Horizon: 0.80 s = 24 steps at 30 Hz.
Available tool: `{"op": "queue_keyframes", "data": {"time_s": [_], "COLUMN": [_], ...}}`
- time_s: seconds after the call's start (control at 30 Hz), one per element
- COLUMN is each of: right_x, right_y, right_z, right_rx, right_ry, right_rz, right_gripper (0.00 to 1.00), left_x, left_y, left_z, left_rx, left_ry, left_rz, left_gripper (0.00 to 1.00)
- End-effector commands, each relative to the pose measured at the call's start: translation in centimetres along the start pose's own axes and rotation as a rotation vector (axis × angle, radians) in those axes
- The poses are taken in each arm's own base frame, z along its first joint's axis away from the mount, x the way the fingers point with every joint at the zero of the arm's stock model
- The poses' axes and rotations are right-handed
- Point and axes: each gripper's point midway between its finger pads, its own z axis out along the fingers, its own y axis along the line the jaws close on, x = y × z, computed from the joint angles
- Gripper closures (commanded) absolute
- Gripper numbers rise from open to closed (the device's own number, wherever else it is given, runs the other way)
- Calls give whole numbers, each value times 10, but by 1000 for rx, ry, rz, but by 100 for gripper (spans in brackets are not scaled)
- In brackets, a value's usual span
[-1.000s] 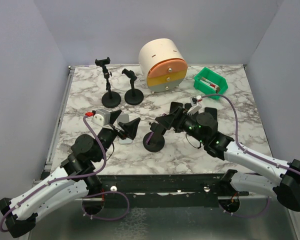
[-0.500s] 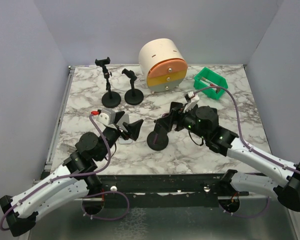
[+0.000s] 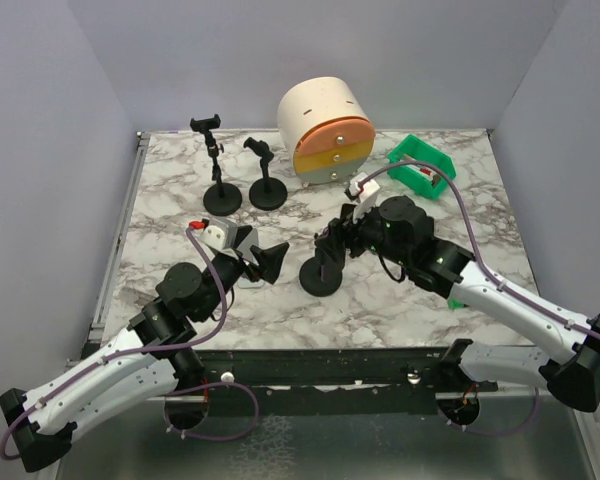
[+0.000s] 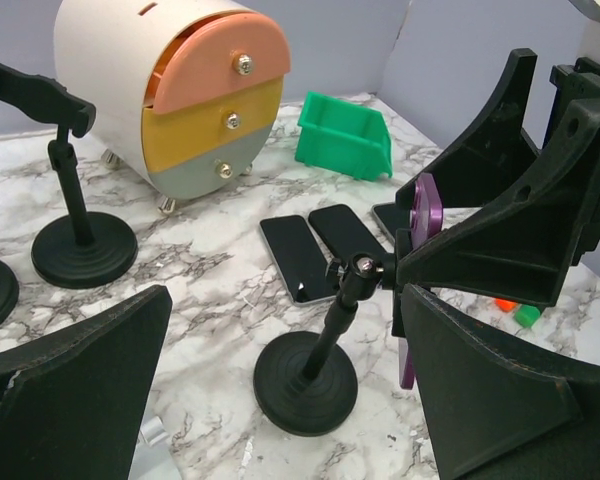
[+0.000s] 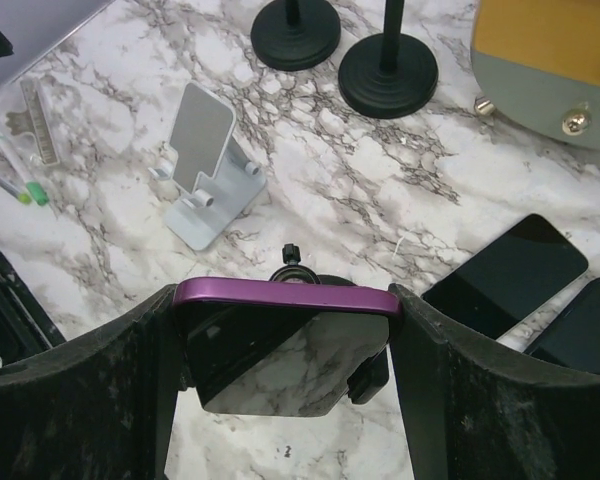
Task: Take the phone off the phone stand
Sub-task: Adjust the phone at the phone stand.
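A purple-edged phone (image 5: 285, 298) with a dark screen stands on edge at the head of a black round-based phone stand (image 3: 321, 277). My right gripper (image 5: 285, 340) is shut on the phone, one finger on each long side. The stand's knob (image 5: 291, 255) shows just behind the phone, and a black clamp piece sits at the phone's lower right corner. In the left wrist view the phone (image 4: 425, 215) sits beside the stand's ball joint (image 4: 363, 267). My left gripper (image 4: 285, 300) is open, its fingers to the left of the stand, touching nothing.
Two dark phones (image 4: 298, 258) (image 4: 345, 232) lie flat behind the stand. A white folding stand (image 5: 205, 165) sits to the left. At the back are two empty black stands (image 3: 222, 197) (image 3: 267, 192), a round drawer unit (image 3: 327, 130) and a green bin (image 3: 420, 165).
My right gripper has turned with the phone, and the stand's base has slid a little right. My left gripper has edged toward the stand.
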Motion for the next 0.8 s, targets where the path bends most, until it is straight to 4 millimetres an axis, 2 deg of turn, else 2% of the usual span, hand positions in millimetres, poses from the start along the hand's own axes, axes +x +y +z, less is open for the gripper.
{"op": "queue_keyframes", "data": {"time_s": [0.0, 0.1, 0.43, 0.57, 0.67, 0.77], "right_x": [-12, -10, -17, -18, -21, -25], "right_y": [-10, -12, -4, -4, -1, 3], "right_z": [-3, -2, -2, 1, 2, 2], "right_rx": [44, 48, 24, 32, 29, 18], "right_ry": [-40, -66, -90, -64, -60, -69], "right_rz": [-136, -189, -288, -295, -253, -205], "right_gripper": [63, 64, 65, 58, 45, 36], "left_x": [-2, 0, 8, 6, 5, 4], "left_y": [-7, -9, -18, -18, -17, -17], "left_z": [-1, 0, 4, 3, 2, 2], "left_rx": [30, 39, 84, 81, 78, 77], "left_ry": [5, 13, 49, 43, 37, 33], "left_rz": [-13, -15, -13, -16, -17, -18], "left_gripper": [3, 3, 3, 3, 3, 3]}}
